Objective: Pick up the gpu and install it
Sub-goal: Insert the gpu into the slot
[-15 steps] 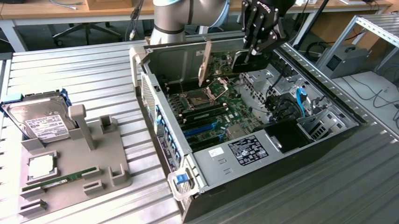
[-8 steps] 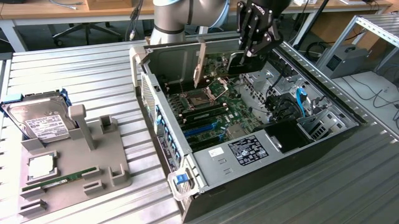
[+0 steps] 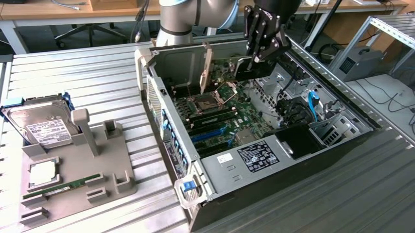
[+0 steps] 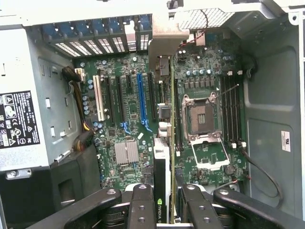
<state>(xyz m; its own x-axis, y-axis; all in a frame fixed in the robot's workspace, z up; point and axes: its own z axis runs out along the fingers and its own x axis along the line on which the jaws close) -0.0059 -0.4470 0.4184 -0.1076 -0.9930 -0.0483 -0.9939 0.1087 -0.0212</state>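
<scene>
Fingers (image 4: 142, 210) clamp the gpu (image 4: 161, 183) over the open case (image 3: 279, 196) on a ribbed table (image 3: 84, 77), desks (image 3: 39, 9) apparently behind.

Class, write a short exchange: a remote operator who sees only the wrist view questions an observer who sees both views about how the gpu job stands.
Operator: I see the gpu edge-on, held in the gripper, over the motherboard. Is it seated?
Observer: No. In the exterior view it appears to hang above the board, with its lower edge clear.
Operator: What lies outside the computer case?
Observer: On the exterior view's left of it, a grey holder carries a hard drive and a memory stick.
</scene>
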